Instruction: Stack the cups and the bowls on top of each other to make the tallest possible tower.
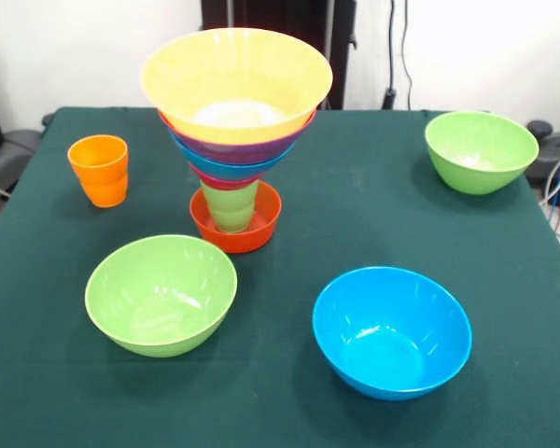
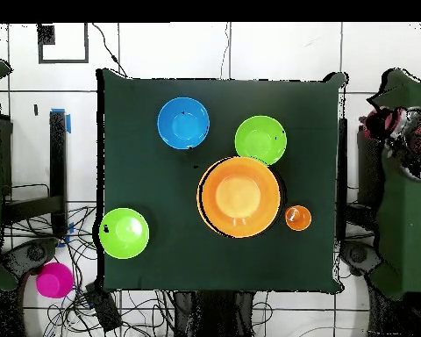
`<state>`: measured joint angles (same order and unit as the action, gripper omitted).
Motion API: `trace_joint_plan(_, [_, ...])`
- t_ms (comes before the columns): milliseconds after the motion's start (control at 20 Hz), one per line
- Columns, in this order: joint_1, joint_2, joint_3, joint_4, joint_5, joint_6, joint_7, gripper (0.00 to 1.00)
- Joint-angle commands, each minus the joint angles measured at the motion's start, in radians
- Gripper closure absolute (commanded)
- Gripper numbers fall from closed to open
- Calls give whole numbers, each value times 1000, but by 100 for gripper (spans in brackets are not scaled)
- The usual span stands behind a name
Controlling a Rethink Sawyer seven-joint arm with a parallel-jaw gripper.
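Tower [image 1: 235, 140] stands; gripper off to the side, open; next likely: orange cup [image 1: 100, 170] at left onto the top bowl

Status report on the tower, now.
Tool open, off to the side. Tower standing, large yellow bowl on top. Orange cup loose beside it.

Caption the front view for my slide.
Tower widening upward from a red-orange bowl, ringed by loose bowls and an orange cup.

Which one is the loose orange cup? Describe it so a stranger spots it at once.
Start at the tower, the tall multicoloured stack on the green table. In the front view, look left of it: the orange cup stands alone, upright. It is the only loose orange piece, narrower than any bowl.
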<state>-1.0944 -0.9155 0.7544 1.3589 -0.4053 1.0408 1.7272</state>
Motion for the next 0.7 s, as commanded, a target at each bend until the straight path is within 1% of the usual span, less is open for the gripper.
trace_joint_plan(50, [-3, 19, -15, 260, -3, -117, -72, 0])
trace_joint_plan(400, [-27, 44, -17, 324, -11, -204, -47, 0])
trace_joint_plan(550, [-31, 54, -24, 361, -6, -246, -17, 0])
trace_joint_plan(700, [-32, 77, -29, 402, -5, -308, 19, 0])
